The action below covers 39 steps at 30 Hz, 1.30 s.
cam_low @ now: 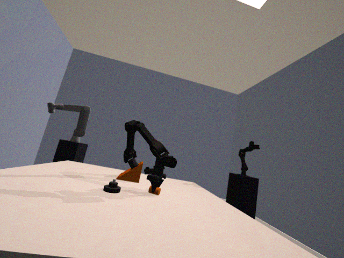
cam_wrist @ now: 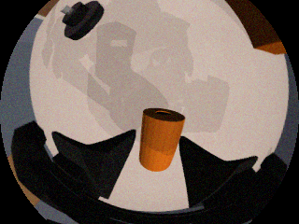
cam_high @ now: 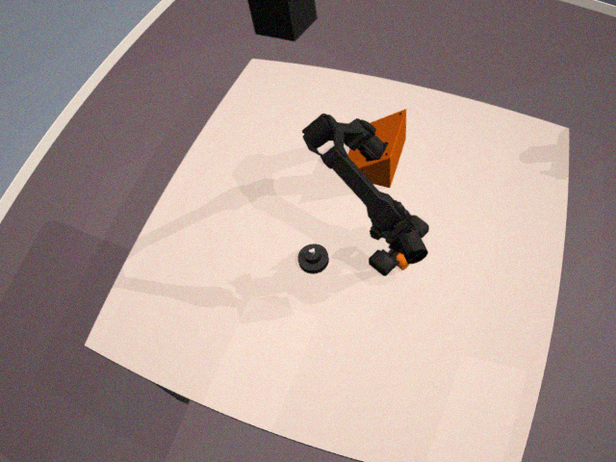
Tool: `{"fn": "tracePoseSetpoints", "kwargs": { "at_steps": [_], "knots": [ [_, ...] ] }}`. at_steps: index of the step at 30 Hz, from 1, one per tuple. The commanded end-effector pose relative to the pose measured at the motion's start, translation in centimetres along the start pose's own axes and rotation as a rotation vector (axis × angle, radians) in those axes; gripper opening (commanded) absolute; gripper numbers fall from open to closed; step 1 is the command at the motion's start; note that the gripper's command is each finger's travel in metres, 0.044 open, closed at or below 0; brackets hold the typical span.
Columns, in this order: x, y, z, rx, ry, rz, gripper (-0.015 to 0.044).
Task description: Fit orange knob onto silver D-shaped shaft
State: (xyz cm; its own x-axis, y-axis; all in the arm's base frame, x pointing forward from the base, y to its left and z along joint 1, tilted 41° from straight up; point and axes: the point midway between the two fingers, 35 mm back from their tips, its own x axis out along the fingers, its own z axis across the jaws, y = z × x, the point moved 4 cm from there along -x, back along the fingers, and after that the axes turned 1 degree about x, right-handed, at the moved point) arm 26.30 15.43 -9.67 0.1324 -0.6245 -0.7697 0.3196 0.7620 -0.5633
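Note:
The orange knob [cam_high: 401, 262] [cam_low: 157, 191] [cam_wrist: 161, 140] lies on its side at the tabletop. In the wrist view its dark end face, with a round-looking opening, points toward the top; a flat side cannot be made out. My gripper [cam_low: 154, 191] [cam_wrist: 157, 136] is open around the knob, with a narrow gap on each side of it. The far finger is hidden in the top view. The round black pedestal [cam_high: 304, 266] [cam_low: 112, 190] [cam_wrist: 89, 23] stands upright away from the gripper, its silver shaft [cam_high: 312, 250] [cam_low: 114, 180] [cam_wrist: 66, 9] bare. The shaft's flat side is not clear.
The orange wedge-shaped base [cam_high: 397, 149] [cam_low: 133, 176] [cam_wrist: 268, 28] carries my arm [cam_high: 355, 179] [cam_low: 147, 136] behind the pedestal and knob. The pale tabletop [cam_high: 347, 347] [cam_low: 138, 222] bears arm shadows. Two other arms stand on black stands beyond it in the exterior view.

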Motion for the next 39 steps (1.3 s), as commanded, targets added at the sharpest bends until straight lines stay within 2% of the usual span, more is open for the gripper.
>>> {"fn": "tracePoseSetpoints", "kwargs": {
  "at_steps": [1,11,18,26,29,31,39],
  "knots": [
    [0.0,0.0,0.0,-0.001,0.001,-0.001,0.026],
    [0.0,0.0,0.0,-0.001,0.001,-0.001,0.026],
    [0.0,0.0,0.0,-0.001,0.001,-0.001,0.044],
    [-0.3,0.0,0.0,-0.001,0.001,0.0,0.044],
    [-4.7,0.1,0.0,-0.001,0.002,0.002,0.044],
    [-6.0,0.1,0.0,0.0,0.002,0.002,0.044],
    [-6.0,0.1,0.0,0.0,0.002,0.002,0.044]
  ]
}}
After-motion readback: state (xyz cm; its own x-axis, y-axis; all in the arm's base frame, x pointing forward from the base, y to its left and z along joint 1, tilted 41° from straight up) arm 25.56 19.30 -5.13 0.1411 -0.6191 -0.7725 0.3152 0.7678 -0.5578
